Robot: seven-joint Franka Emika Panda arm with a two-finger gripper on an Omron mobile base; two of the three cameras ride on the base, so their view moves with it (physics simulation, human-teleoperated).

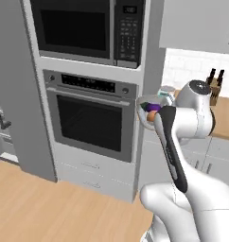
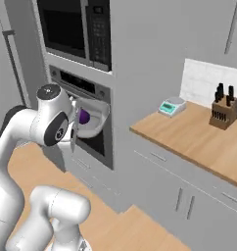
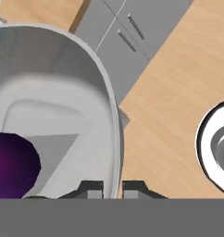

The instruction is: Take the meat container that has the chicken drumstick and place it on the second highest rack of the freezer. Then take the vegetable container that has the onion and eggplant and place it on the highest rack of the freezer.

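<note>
The pale grey, smooth, shallow plastic vegetable container [image 3: 63, 92] with a rounded rim is held up in the air by the robot's dark two-finger gripper [image 3: 112, 189], in front of the steel built-in oven [image 1: 90, 116] with its dark glass door. In the hand view the two small finger tips [image 3: 93, 190] stand close together with the thin container wall between them — the jaws are clamped on the rim. Inside the container lies a glossy dark purple rounded eggplant [image 3: 12, 162], cut off at the left edge of that view; in the left base view a small orange-brown piece [image 1: 151, 116] shows beside it, too small to tell what it is. From both base views the white arm [image 2: 42, 122] hides only part of the container. To the right a light wooden countertop [image 2: 199, 142] carries a small greenish kitchen scale [image 2: 171, 106] and a wooden knife block [image 2: 223, 110] — both well apart from the container. Below is a warm wood-grain floor [image 1: 50, 208].
</note>
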